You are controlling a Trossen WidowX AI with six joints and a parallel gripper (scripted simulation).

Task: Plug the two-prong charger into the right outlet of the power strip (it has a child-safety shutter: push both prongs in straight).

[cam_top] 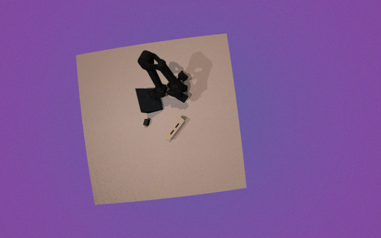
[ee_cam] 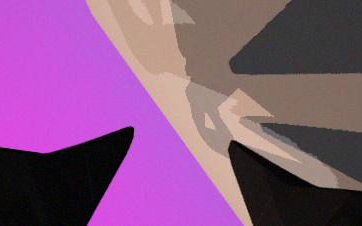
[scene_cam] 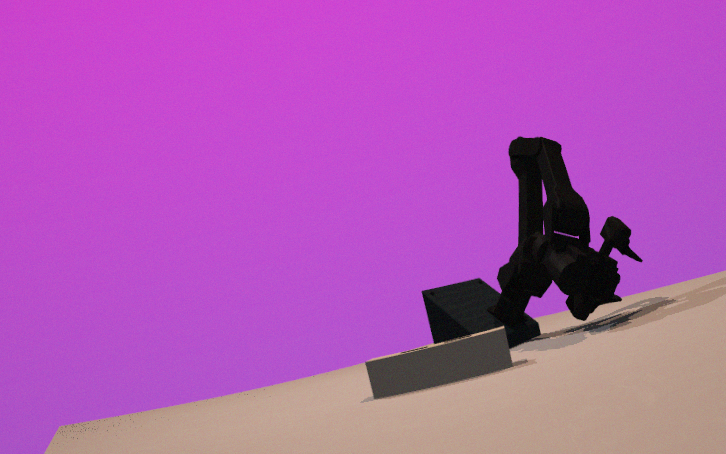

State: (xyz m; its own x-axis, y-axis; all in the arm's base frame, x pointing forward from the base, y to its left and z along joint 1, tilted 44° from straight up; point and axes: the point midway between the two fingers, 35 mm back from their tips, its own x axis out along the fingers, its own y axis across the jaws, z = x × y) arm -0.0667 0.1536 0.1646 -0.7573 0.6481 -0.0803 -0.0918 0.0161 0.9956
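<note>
The charger (cam_top: 146, 122) is a small black block on the tabletop, near the dark box in the top view; its prongs cannot be made out. I do not see it in the other views. The cream power strip (cam_top: 174, 128) (scene_cam: 439, 367) lies at a slant to the charger's right in the top view, with two dark outlets on top. My gripper (cam_top: 188, 86) (scene_cam: 630, 280) (ee_cam: 182, 138) is open and empty, raised above the tabletop beyond the strip, away from both objects. The wrist view shows both fingertips wide apart, with only tabletop, shadows and background between them.
A dark box (cam_top: 148, 101) (scene_cam: 459, 307) stands at the arm's base, between the charger and the arm in the top view. The square beige tabletop (cam_top: 127, 165) (scene_cam: 608, 394) ends at edges against a purple background. The folded arm casts shadows on it.
</note>
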